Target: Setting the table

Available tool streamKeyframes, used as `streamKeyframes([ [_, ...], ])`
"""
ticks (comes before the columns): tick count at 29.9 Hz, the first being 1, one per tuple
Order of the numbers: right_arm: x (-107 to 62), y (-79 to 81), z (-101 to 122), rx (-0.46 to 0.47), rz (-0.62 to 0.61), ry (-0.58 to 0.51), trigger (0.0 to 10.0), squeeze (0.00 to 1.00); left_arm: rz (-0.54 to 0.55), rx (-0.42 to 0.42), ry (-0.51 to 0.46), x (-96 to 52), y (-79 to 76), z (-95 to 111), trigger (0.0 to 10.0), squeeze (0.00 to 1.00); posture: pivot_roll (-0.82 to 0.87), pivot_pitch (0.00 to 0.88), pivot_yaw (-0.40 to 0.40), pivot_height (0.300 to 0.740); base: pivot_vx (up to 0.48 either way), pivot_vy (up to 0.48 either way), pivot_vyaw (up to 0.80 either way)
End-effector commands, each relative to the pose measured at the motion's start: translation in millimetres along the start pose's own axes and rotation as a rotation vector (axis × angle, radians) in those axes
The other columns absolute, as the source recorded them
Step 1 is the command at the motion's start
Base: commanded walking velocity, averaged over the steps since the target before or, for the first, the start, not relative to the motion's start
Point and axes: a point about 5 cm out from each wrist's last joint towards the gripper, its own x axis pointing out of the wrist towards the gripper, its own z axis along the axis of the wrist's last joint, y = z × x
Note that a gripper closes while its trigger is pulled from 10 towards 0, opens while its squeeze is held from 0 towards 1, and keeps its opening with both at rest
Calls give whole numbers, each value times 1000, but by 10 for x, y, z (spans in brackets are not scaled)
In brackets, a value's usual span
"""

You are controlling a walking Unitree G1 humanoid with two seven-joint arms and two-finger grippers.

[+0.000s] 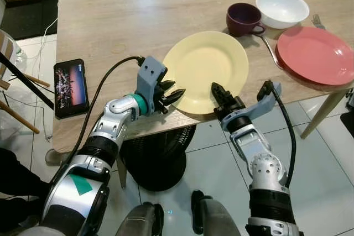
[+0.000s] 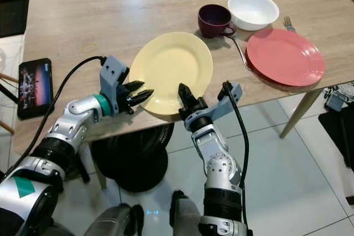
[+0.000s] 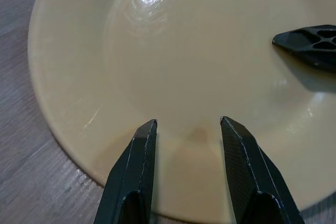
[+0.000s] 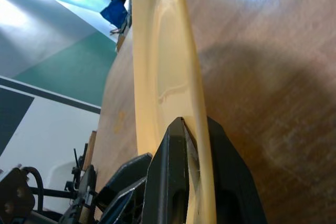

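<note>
A yellow plate (image 1: 204,67) is held just above the wooden table (image 1: 121,20), at its near edge. My right gripper (image 1: 216,88) is shut on the plate's near rim; in the right wrist view the two fingers (image 4: 178,171) clamp the rim (image 4: 197,103) from both sides. My left gripper (image 1: 175,95) stands open at the plate's near-left edge, its fingertips (image 3: 148,129) hovering just over the rim with nothing between them. The right gripper's upper finger (image 3: 310,43) lies on the plate's face.
A purple cup (image 1: 243,18), a white bowl (image 1: 282,8), a red plate (image 1: 316,54), a spoon (image 1: 270,47) and a fork (image 1: 318,21) sit at the table's right. A phone (image 1: 71,85) lies near the left edge. Tiled floor lies below.
</note>
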Motion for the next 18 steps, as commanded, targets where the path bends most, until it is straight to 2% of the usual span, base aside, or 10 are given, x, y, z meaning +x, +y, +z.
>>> streamKeyframes([
  [1,-67,-3,78,3,8,-61,0,0,6,-23,12,-24,-17,-66,10000,0,-36,134,53,740,0,0,0],
  [6,-80,76,213,1,30,-132,0,0,30,49,-172,-34,4,375,10000,0,-29,130,58,740,0,0,0],
  [7,-80,76,213,1,30,-132,0,0,30,49,-172,-34,4,375,10000,0,-29,130,58,740,0,0,0],
  [8,-94,112,316,4,41,-181,0,0,30,30,-273,-122,6,662,10000,0,-29,130,58,740,0,0,0],
  [9,-99,122,346,3,44,-196,0,0,28,21,-300,-157,4,742,10000,0,-29,130,58,740,0,0,0],
  [11,-102,149,392,-4,50,-215,0,0,36,-5,-331,-222,22,833,10000,0,-7,124,59,740,0,0,0],
  [15,-93,273,514,-109,72,-252,0,0,81,-60,-375,-415,87,977,10000,0,-1,120,60,740,0,0,0],
  [16,-81,329,555,-178,71,-259,4667,0,114,-27,-358,-490,104,944,10000,0,10,107,63,740,0,0,0],
  [17,-72,381,588,-232,74,-270,10000,0,137,1,-340,-553,112,899,10000,0,11,104,63,740,0,0,0],
  [18,-67,414,608,-266,77,-277,10000,0,151,20,-328,-593,115,867,10000,0,11,104,63,740,0,0,0],
])
